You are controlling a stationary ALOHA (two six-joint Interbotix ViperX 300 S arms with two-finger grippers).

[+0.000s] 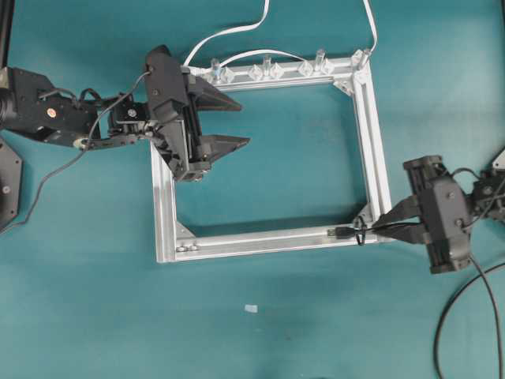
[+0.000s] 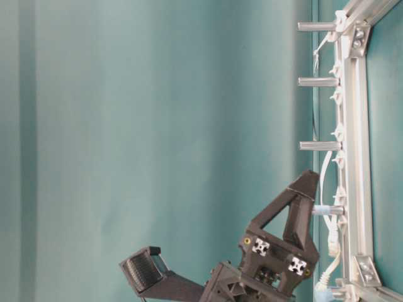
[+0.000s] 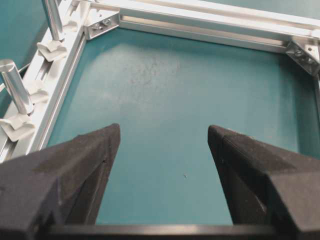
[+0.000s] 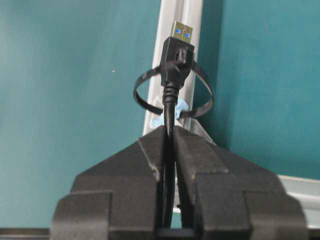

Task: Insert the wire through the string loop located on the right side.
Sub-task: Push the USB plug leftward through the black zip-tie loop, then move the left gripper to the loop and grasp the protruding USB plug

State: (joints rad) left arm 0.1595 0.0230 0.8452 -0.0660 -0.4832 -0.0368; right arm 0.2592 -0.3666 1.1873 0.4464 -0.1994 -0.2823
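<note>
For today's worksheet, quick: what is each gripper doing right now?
Left gripper: open, holding nothing.
Right gripper: closed on the thin black wire with the metal-tipped plug.

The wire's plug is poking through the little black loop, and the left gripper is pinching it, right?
Not quite. The right gripper pinches the wire, jaws shut on it; the right wrist view shows that. The plug does reach through the string loop.

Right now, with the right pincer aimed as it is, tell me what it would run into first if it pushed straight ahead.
Probably the black string loop. The right pincer is shut on the cable, whose plug already pokes through that loop. The pincer tips would likely reach the ring and its blue fastener first, then the silver frame behind; depth is unclear.
</note>
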